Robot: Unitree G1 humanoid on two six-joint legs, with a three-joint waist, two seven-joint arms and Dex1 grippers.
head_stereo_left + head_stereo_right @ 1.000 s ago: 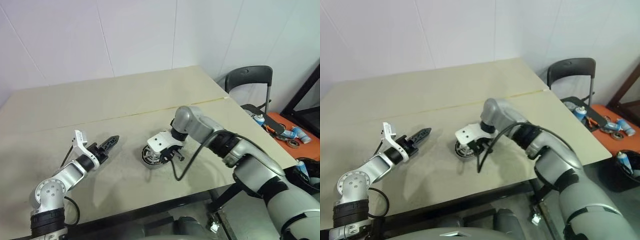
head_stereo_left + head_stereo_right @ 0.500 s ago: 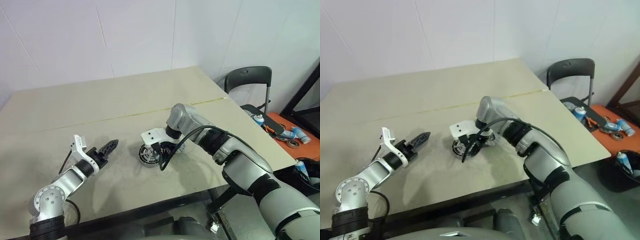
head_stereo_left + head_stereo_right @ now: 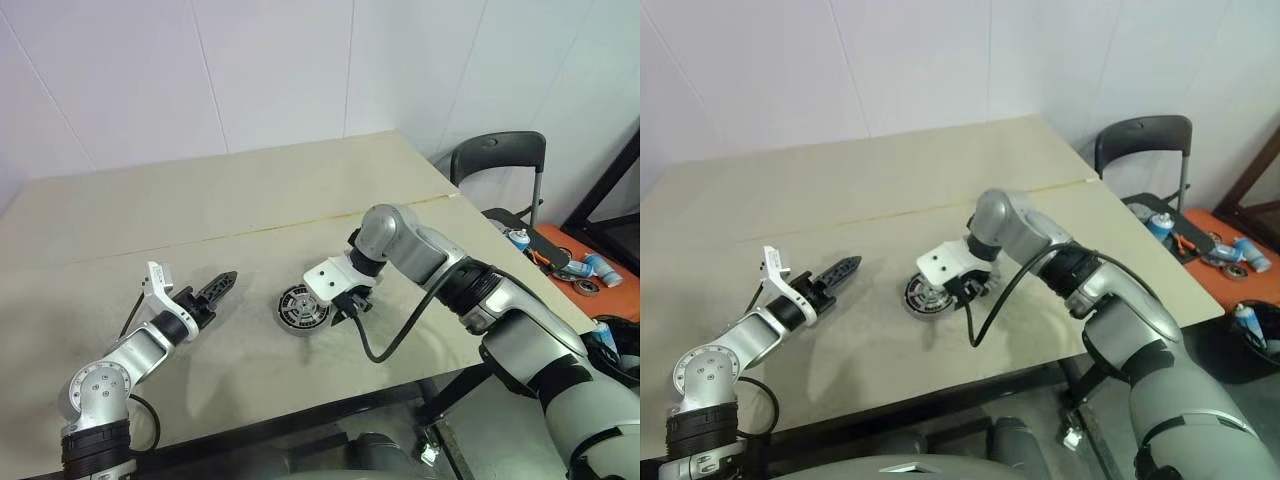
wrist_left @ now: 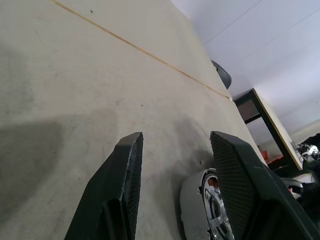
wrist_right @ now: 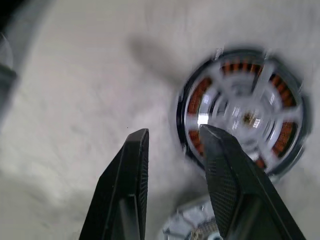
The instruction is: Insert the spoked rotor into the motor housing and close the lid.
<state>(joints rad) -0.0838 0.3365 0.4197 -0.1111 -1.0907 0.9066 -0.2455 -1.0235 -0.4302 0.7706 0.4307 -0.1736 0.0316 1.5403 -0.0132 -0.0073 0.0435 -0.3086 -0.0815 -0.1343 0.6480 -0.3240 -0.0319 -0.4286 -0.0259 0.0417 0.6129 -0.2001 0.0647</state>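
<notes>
Beneath both pincers, a broad beige flat-topped table (image 3: 250, 190) with a thin seam across it. Beyond the table's far corner, well apart from the right pincer (image 5: 174, 131), a black chair with a curved back (image 3: 495, 160).

Right pincer: angled steeply down at the table, its two black fingers parted, open, with nothing between them but bare table top. Left pincer (image 4: 176, 137): low over the table and nearly level, aimed toward the right one, fingers likewise spread and empty.

Between the two pincers, flat on the table, a round shallow silver-grey metal motor housing (image 4: 192, 212) with copper-coloured windings. Just beside the right pincer's tips, on the side facing the left pincer. Near the left pincer's tips but clearly apart from them.

Seated inside that housing, a round rotor with a thick black outer ring and silver spoked metal centre (image 5: 245, 117), copper showing through the gaps between the spokes. Hard to tell whether the nearer right finger touches the rim.

Close under the right pincer's fingers, beside the housing, part of a light grey ribbed round metal lid (image 5: 192, 227), not on the housing.
</notes>
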